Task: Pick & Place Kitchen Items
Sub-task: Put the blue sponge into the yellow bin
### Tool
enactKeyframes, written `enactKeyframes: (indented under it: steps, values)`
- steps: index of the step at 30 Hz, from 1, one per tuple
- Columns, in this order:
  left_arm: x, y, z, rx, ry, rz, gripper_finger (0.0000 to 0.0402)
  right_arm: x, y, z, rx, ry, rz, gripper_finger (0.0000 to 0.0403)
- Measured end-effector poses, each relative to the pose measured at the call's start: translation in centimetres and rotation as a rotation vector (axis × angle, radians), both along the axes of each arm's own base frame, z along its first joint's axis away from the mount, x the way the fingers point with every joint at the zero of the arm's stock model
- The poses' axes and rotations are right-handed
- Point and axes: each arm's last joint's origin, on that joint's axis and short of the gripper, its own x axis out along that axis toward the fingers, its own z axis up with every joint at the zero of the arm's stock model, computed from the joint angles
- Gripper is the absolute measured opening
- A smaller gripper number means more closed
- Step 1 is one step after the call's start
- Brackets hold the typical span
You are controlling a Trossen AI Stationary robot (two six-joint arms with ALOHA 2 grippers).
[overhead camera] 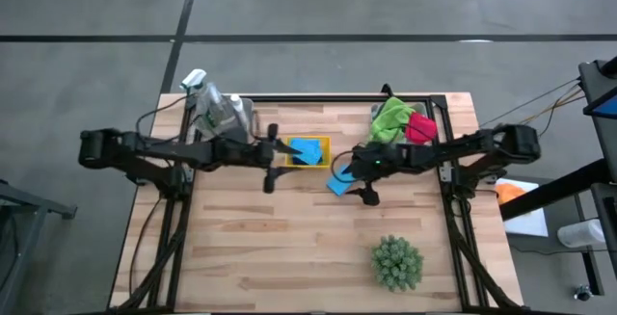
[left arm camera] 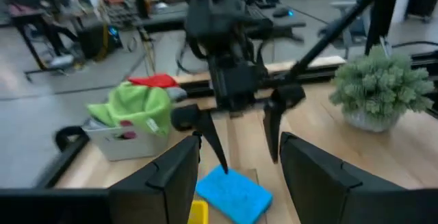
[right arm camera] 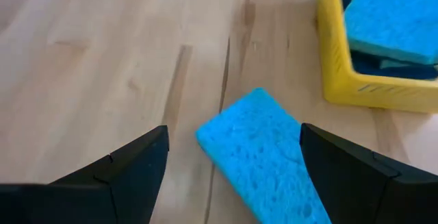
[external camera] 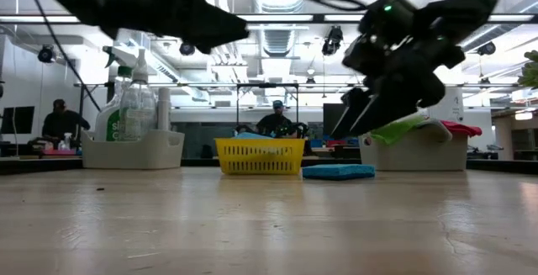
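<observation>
A pale wooden table [overhead camera: 289,238] stands on a grey floor, and past its far edge the low view looks into a lit workshop where people [external camera: 276,117] sit at benches. Nearest, toward the right, a round spiky green plant [overhead camera: 397,262] sits on the boards by itself. Farther in, near the middle, a blue sponge [right arm camera: 263,152] lies flat on the wood just right of the yellow tray [overhead camera: 326,144], apart from its wall. The right gripper [overhead camera: 349,172] hangs above this sponge with its fingers spread wide and nothing between them; the sponge shows in the gap in the right wrist view. The yellow tray holds more blue sponges [overhead camera: 306,150]. The left gripper [overhead camera: 271,162] hovers at the tray's left side, its fingers parted and empty too. At the far left a white bin [external camera: 132,150] holds a clear spray bottle [external camera: 134,98] with a white trigger and a small white bottle [overhead camera: 235,107]. At the far right another bin [external camera: 418,154] carries a green cloth [overhead camera: 390,120] and a red cloth [overhead camera: 420,127], heaped above its rim.
</observation>
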Motion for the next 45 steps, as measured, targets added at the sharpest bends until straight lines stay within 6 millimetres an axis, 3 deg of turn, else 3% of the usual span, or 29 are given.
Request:
enactKeyframes:
  steps: [8, 16, 21, 27, 30, 37, 41, 45]
  values:
    - [-3.8, -0.4, -1.2, 0.001, -0.013, 0.063, 0.0201, 2.4, -0.1, -1.3, -0.088, 0.219, 0.038, 0.0325]
    - [-5.0, -0.5, -2.2, 0.034, -0.004, 0.068, 0.0201, 3.6, 1.1, -2.1, -0.222, 0.371, 0.056, 0.0306]
    - [-5.1, -0.5, -2.6, 0.039, 0.006, 0.068, 0.0201, 3.7, 2.2, -2.1, -0.28, 0.378, 0.074, 0.0221]
    - [-5.2, -0.5, -2.8, 0.046, 0.012, 0.066, 0.0201, 3.4, 3.6, -1.4, -0.318, 0.371, 0.098, 0.0052]
    - [-5.2, -0.5, -2.8, 0.058, 0.013, 0.064, 0.0201, 3.3, 4.2, -0.9, -0.303, 0.372, 0.102, 0.003]
    - [-5.2, -0.5, -2.7, 0.056, 0.01, 0.06, 0.0201, 3.6, 5.0, 2.7, -0.148, 0.231, 0.131, 0.0018]
    - [-5.2, -0.5, -2.7, 0.039, 0.006, 0.063, 0.0201, 4.1, 5.3, 5.3, -0.069, 0.01, 0.175, 0.0017]
    - [-5.2, -0.6, -2.7, 0.033, 0.005, 0.053, 0.0201, 4.7, 5.5, 6.3, -0.01, -0.24, 0.25, 0.0017]
